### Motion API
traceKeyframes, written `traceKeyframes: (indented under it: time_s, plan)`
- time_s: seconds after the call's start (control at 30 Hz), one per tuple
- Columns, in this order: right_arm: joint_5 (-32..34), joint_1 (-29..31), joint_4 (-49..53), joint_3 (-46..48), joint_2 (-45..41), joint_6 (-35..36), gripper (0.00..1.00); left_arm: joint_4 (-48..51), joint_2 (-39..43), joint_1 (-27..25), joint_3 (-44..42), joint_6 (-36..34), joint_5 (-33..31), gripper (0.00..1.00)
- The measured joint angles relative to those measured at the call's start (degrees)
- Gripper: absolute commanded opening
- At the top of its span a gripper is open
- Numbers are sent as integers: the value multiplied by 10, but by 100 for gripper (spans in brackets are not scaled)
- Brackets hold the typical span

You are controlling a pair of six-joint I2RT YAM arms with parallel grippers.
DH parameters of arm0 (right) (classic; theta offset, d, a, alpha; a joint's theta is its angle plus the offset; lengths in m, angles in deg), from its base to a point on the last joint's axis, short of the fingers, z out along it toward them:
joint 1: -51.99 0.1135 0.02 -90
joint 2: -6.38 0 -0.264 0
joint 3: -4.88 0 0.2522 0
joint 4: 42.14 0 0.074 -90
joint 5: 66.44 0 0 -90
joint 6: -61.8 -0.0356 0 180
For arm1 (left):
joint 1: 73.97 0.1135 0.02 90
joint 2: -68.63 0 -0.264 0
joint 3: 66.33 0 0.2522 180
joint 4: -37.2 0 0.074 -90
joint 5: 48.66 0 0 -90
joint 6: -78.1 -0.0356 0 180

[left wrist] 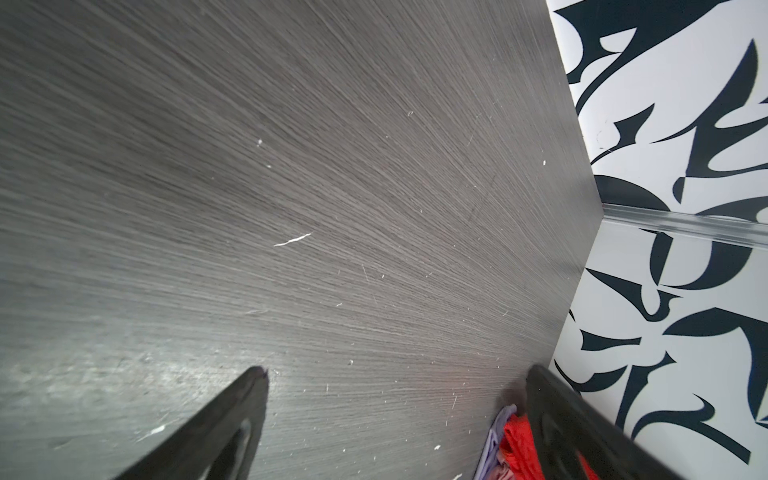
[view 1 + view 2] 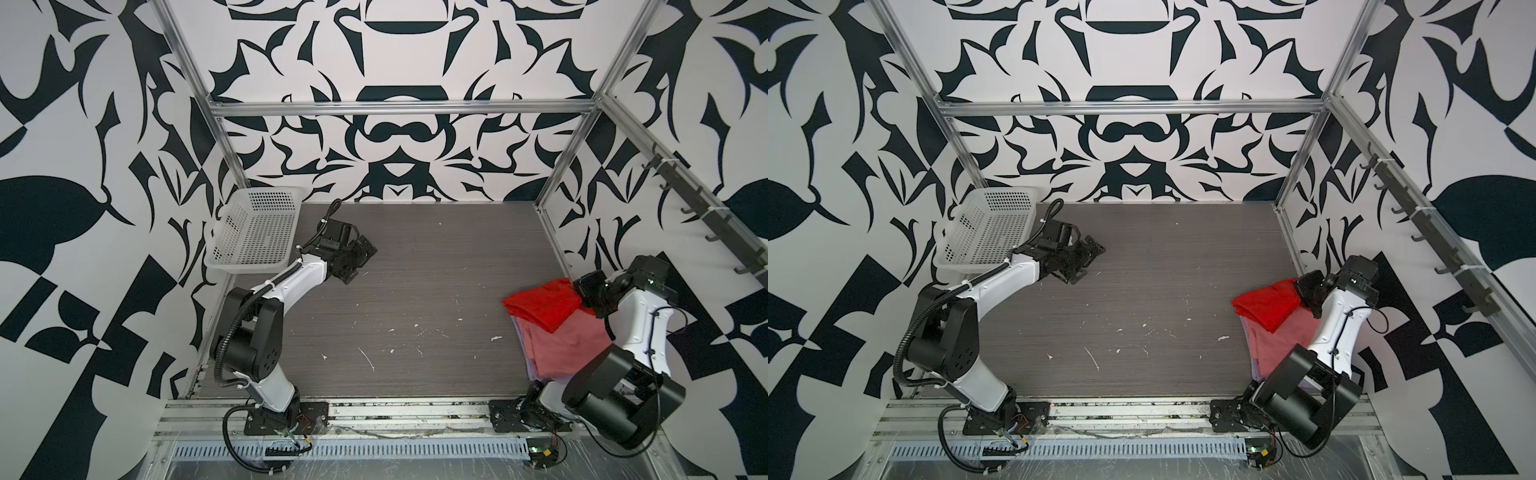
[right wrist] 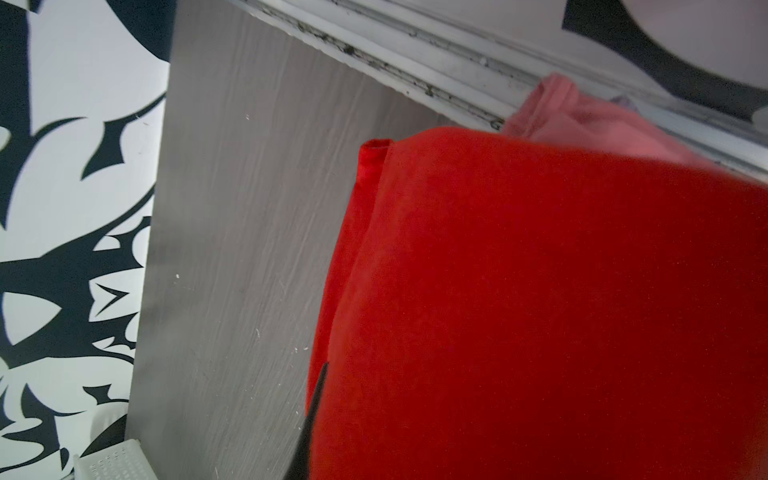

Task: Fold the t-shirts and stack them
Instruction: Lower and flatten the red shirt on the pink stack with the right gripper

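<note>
Pinching the far edge of the red t-shirt [image 2: 540, 305], your right gripper [image 2: 579, 293] holds its jaws closed on the cloth at the right side of the table [image 2: 415, 270]. The red shirt lies folded across the far end of the pink t-shirt [image 2: 573, 349], and the lavender t-shirt [image 1: 494, 438] shows as a thin edge beneath both. In the right wrist view red fabric fills most of the frame and hides all but one dark finger [image 3: 318, 399]. Your left gripper [image 2: 362, 262] hangs with jaws spread wide over bare tabletop, well apart from the stack and near the tilted white basket [image 2: 253, 232].
</note>
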Motion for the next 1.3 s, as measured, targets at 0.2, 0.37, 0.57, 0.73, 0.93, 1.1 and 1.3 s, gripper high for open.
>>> traceKeyframes:
  time_s: [0.2,0.37,0.57,0.73,0.93,1.1,1.3]
  plan:
    - [1,-15,-2,27,0,14,0,0,0,0,0,0,0,99]
    - [6,-23,-1,29,0,20,0,0,0,0,0,0,0,99]
    - [28,-24,21,-2,5,41,0,0,0,0,0,0,0,99]
    - [18,-26,9,-53,20,36,0,-4,-3,0,0,0,4,99]
    - [20,-26,20,-79,20,46,0,-11,-7,-1,0,1,9,99]
    - [63,-26,56,-81,10,74,0,-14,-7,-1,-1,3,11,99]
    - [125,-31,76,-44,-32,96,0,-17,-7,-1,-4,2,14,99]
